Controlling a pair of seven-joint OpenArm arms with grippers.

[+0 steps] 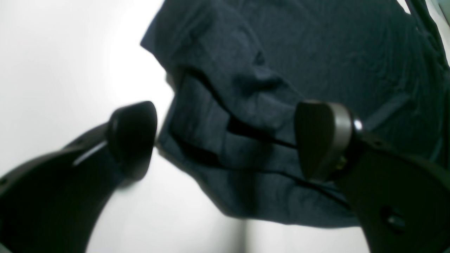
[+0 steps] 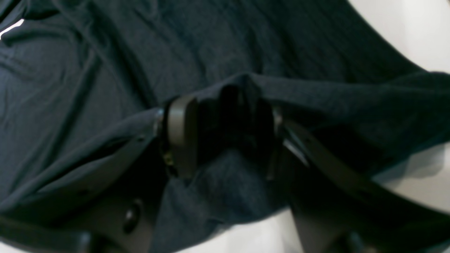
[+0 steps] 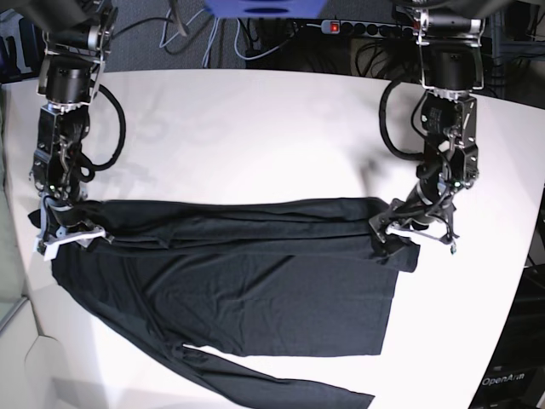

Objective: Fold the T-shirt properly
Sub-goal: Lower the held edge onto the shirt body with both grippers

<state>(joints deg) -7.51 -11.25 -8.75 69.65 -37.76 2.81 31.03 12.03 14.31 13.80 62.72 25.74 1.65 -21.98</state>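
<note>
Lying flat on white table [image 3: 255,128]: T-shirt [image 3: 255,273], top edge folded | left gripper [image 1: 225,140]: jaws wide, empty, over shirt corner, seen from its wrist and the base view | right gripper [image 2: 221,137]: clamped on bunched fabric, wrist and base views

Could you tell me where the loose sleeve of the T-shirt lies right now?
In the base view, the sleeve trails along the table's near edge, below the T-shirt.

Shirt [image 3: 247,290] spread flat across the worktop [image 3: 255,136], folded edge along its far side. One sleeve trails toward the near edge. Right tool [image 3: 64,230] at the shirt's left end in the base view, left tool [image 3: 407,228] at the right end. Cables [image 3: 255,38] behind the worktop.
</note>
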